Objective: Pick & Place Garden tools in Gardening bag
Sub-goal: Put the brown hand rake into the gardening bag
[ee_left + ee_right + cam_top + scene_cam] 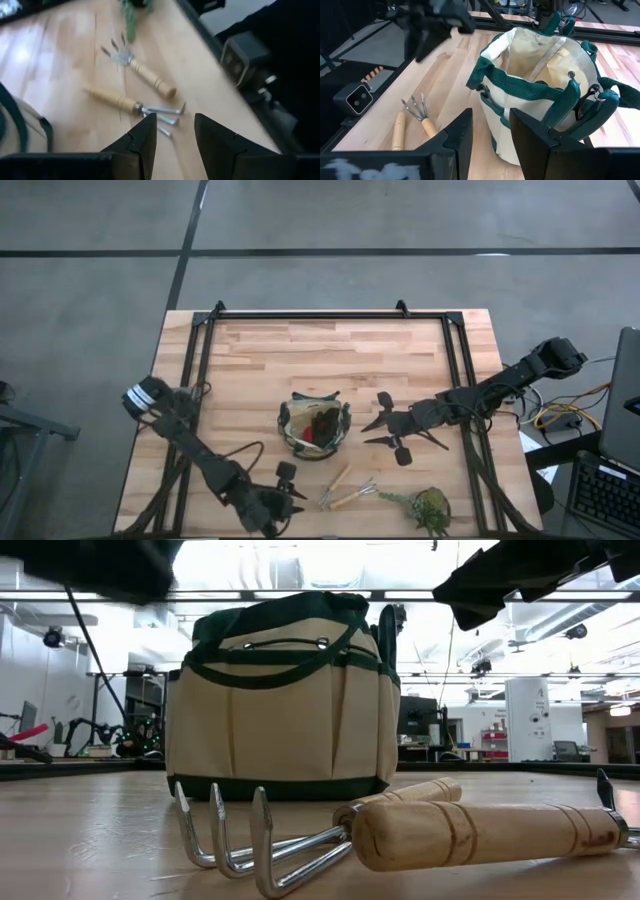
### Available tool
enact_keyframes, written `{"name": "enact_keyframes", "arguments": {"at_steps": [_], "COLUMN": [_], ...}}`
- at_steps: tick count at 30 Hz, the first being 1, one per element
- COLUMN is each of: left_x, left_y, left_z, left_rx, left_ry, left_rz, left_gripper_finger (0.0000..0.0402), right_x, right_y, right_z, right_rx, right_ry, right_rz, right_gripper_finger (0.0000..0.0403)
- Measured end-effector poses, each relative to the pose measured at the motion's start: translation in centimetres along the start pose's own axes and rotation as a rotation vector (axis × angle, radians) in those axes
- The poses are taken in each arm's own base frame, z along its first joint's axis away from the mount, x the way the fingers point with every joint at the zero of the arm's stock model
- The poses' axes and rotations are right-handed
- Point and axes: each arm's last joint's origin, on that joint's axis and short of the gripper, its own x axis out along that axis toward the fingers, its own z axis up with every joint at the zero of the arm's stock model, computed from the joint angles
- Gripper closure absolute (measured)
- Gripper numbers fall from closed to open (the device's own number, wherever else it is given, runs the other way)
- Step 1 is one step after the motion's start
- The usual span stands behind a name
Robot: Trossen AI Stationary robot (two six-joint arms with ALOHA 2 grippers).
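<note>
The tan gardening bag (315,430) with a dark green rim stands upright mid-table; red and dark things show inside it (322,424). Two wooden-handled metal fork tools (346,486) lie flat on the table near its front edge, to the bag's right. They also show in the left wrist view (131,89) and in the low view (400,832). My left gripper (292,492) (172,134) is open and empty above the table, left of the forks. My right gripper (373,433) (490,135) is open and empty, right of the bag (545,85).
A green leafy plant clump (430,508) lies at the near right, next to the forks. A black metal frame (330,314) runs along the table's far edge and down both sides. A dark handle (388,632) sticks up from the bag.
</note>
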Motion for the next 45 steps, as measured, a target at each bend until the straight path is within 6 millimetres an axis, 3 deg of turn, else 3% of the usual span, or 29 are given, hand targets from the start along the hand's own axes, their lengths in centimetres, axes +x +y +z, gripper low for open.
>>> {"name": "enact_keyframes", "arguments": {"at_steps": [6, 23, 27, 34, 45], "left_x": [2.5, 5.5, 5.5, 5.8, 6.2], "left_y": [0.6, 0.5, 0.5, 1.0, 1.8], "left_z": [-1.7, -4.0, -4.0, -4.0, -3.6], "left_rx": [-0.026, -0.062, -0.082, -0.090, -0.131], "left_ry": [0.082, 0.100, 0.104, 0.107, 0.091], "left_rz": [-0.024, -0.017, -0.033, -0.028, -0.041], "left_gripper_finger": [0.0266, 0.0269, 0.0299, 0.0390, 0.0399], "right_x": [0.0, 0.0, 0.0, 0.0, 0.0], "right_y": [0.0, 0.0, 0.0, 0.0, 0.0], "right_z": [0.1, 0.2, 0.2, 0.2, 0.2], "right_rx": [0.001, -0.005, -0.005, -0.005, -0.002], "right_ry": [-0.012, -0.016, -0.016, -0.017, -0.017], "right_rz": [0.001, 0.001, 0.001, 0.001, 0.002], "right_gripper_finger": [0.0274, 0.0291, 0.0289, 0.0286, 0.0302]}}
